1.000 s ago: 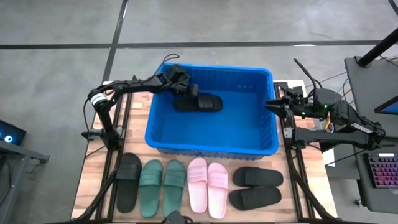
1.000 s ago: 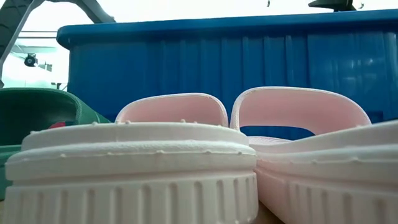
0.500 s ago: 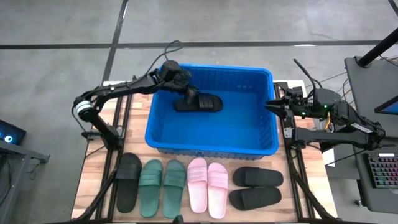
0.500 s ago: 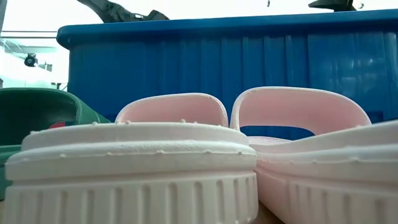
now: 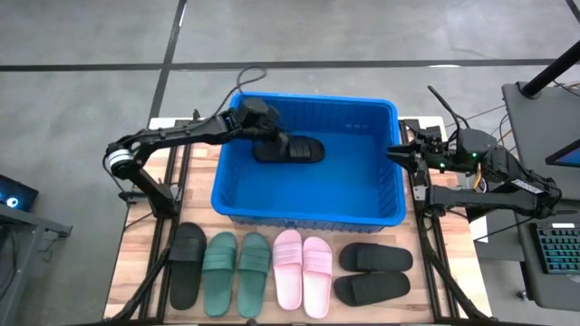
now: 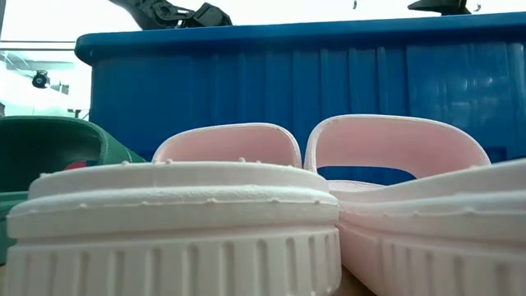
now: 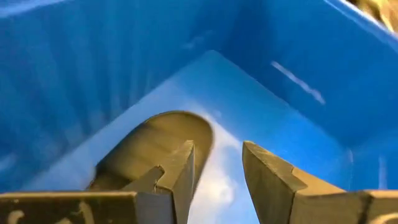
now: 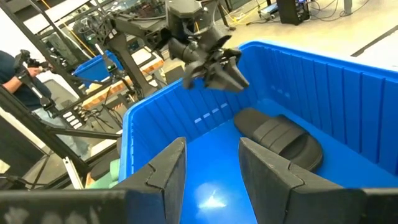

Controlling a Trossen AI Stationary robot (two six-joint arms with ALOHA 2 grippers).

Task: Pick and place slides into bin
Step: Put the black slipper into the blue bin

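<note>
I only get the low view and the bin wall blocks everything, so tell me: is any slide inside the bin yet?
Observer: Yes, one black slide lies on the floor of the bin.
Operator: Is the left tool holding it?
Observer: No, the left tool hangs open over it, empty.
Operator: And the right tool?
Observer: The right tool is open, empty, at the bin's right rim.
</note>
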